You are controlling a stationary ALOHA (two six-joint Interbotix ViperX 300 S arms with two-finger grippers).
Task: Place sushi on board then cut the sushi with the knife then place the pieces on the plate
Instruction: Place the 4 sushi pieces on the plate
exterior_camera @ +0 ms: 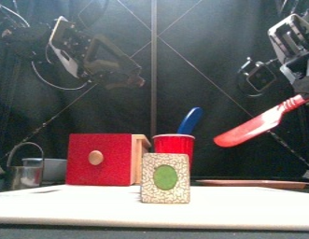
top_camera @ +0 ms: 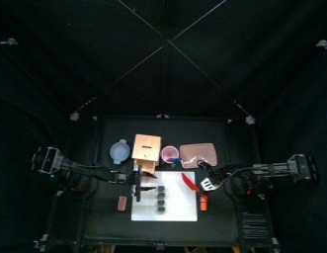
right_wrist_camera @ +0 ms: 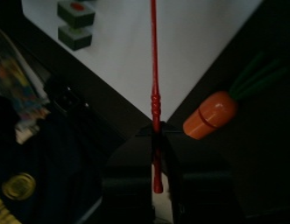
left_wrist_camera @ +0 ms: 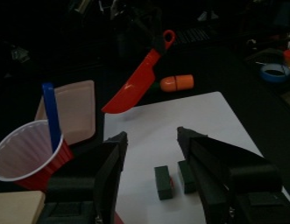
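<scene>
Cutting stage. My right claw is clamped shut on the handle of the red knife, a thin, flat plastic blade held in the air over the right part of the white cutting board. My left claw is wide open and empty, poised high to the left of the sushi roll. The roll lies on the board's middle: dark green squared blocks, the end face pale with a green centre. Risks, as I judge them: the blade may meet a block rather than a seam and shove the light roll across the smooth board, since nothing steadies it; the slim handle may twist in my grip; my two claws, close together, may collide. An orange toy carrot lies just beside the board's right edge, and the flat pink tray waits behind the board.
</scene>
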